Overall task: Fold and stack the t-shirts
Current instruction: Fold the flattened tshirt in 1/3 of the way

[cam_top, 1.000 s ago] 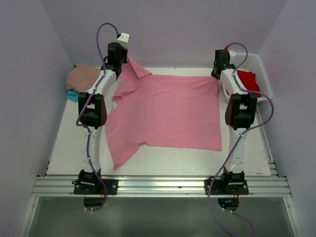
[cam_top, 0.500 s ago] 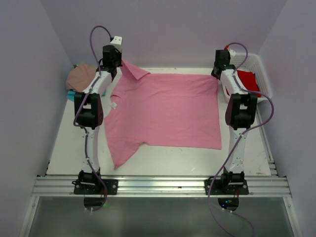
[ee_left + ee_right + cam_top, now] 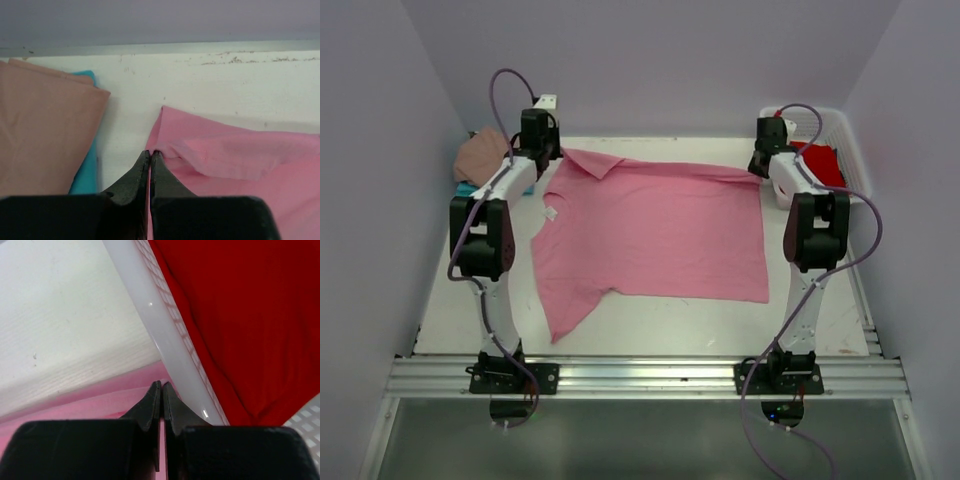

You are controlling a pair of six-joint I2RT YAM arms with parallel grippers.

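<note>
Pinched shut on far corners of bright pink t-shirt (image 3: 660,230) with left tool (image 3: 150,152), right tool (image 3: 161,385). Thin bite, may slip under pull; may snag on white lattice basket (image 3: 145,300) beside.

Left gripper (image 3: 150,154) closed, right gripper (image 3: 161,385) closed

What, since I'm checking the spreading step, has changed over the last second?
The left claw, shut on the pink shirt's far-left corner, swung left and down, lowering the raised flap a little. The right claw, shut on the far-right corner, moved a little toward the front and slightly down. Nothing was let go. The tan shirt, teal shirt, red shirt and basket stayed put.
</note>
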